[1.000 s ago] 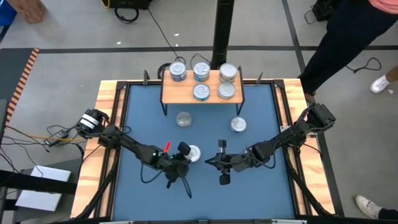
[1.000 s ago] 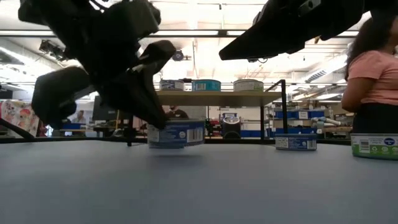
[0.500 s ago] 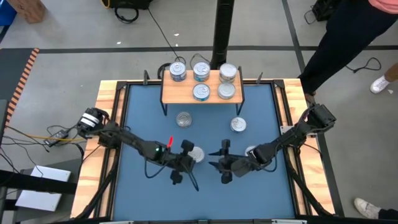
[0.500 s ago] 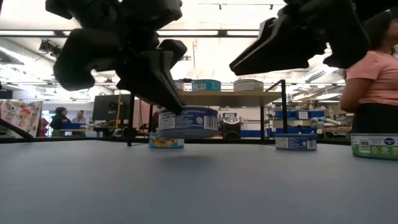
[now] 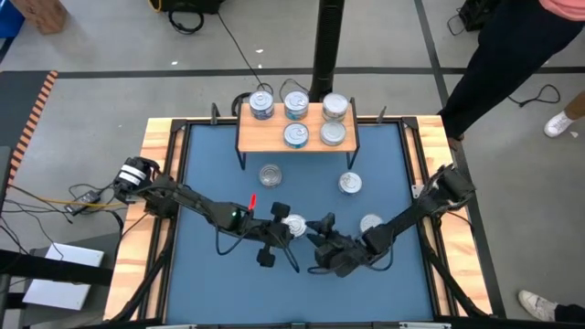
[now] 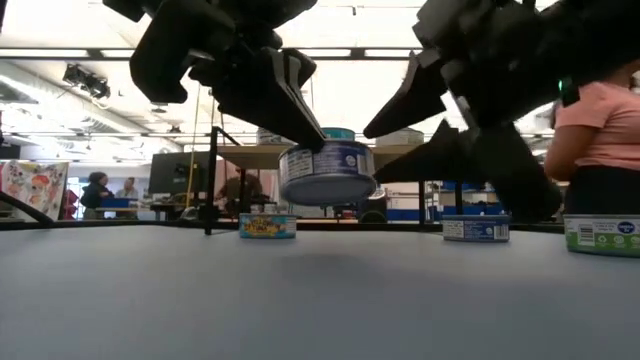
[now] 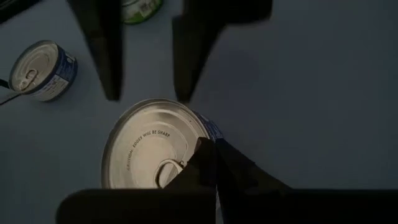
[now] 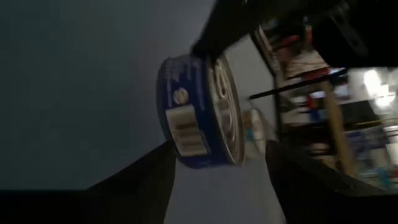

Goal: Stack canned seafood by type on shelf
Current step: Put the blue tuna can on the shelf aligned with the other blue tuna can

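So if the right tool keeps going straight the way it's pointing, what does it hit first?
Most likely the blue-labelled round tin held up by the left tool; it sits between the right tool's open fingers, though depth is unclear.

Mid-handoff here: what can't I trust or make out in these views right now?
- Lifted tin: high view, the tools cover most of it.
- Left tool: left wrist view, its contact on the rim is in shadow.
- Right tool: whether the fingers touch the tin is unclear.
- Shelf tins: labels too small to type.
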`<state>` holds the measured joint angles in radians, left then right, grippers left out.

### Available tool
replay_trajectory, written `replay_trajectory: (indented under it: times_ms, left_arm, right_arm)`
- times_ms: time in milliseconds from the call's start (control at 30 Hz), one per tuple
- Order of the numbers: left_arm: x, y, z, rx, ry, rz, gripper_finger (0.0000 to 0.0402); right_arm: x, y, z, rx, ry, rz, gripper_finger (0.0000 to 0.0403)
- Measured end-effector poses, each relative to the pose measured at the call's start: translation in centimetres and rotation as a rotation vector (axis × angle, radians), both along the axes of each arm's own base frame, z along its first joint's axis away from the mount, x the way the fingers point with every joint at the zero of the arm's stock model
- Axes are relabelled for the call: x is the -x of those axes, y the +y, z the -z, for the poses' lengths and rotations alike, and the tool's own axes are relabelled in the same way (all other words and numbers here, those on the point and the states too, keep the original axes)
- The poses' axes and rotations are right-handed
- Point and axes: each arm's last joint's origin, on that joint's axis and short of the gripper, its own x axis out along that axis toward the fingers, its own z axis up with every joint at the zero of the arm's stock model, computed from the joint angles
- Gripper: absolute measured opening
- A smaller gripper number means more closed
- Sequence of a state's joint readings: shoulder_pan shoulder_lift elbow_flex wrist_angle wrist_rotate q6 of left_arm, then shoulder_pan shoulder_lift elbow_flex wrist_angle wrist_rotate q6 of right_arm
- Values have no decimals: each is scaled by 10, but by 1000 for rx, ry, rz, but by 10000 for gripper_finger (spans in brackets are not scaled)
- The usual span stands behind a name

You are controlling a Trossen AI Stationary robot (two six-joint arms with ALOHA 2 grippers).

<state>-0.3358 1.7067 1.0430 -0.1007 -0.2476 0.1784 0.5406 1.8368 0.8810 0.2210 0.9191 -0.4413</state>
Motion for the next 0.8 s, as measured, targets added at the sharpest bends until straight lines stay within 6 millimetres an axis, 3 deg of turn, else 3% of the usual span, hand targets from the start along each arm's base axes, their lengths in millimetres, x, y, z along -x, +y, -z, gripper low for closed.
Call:
replay_trajectory:
  times_ms: [200, 400, 533, 700, 800]
  left_arm:
    - [-2, 0, -3, 7, -10, -4, 0]
    - [-4, -1, -5, 29, -34, 2, 0]
    - [-4, -1, -6, 46, -42, -4, 0]
    - [-4, -1, -8, 55, -47, -3, 0]
    - [-3, -3, -8, -3, -55, 7, 10]
  right_arm:
    - [-14, 17, 16, 174, 39, 20, 256]
    - [-24, 23, 20, 206, 27, 48, 242]
    - [-26, 24, 18, 226, 1, 78, 215]
    - [-27, 25, 17, 228, -4, 67, 151]
    - [-27, 25, 17, 228, -8, 73, 143]
